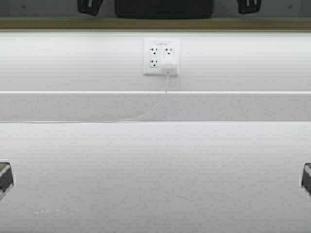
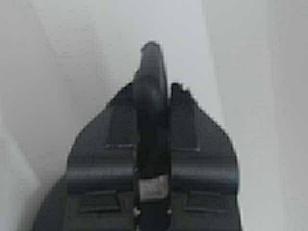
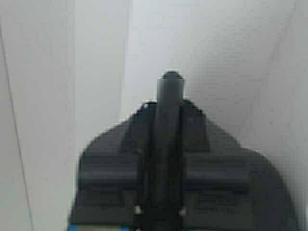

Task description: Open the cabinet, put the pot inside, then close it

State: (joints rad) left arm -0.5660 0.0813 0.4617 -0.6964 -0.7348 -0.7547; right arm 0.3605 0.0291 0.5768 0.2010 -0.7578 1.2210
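Note:
The pot is out of view in all three views, and only the cabinet's lower edge shows, along the top of the high view. Only a dark part of each arm shows in the high view, the left (image 1: 5,177) and the right (image 1: 306,177), low at the countertop's side edges. In the left wrist view my left gripper (image 2: 159,89) is shut, with a dark narrow bar standing up between its fingers, before pale grey-white surfaces. In the right wrist view my right gripper (image 3: 171,98) is shut the same way, with a dark round-tipped bar at its middle. I cannot tell what these bars are.
A white countertop (image 1: 155,174) fills the lower half of the high view, with a low backsplash ledge (image 1: 155,107) behind it. A white wall outlet (image 1: 161,57) holds a plug, and its thin white cable (image 1: 146,114) runs down to the left.

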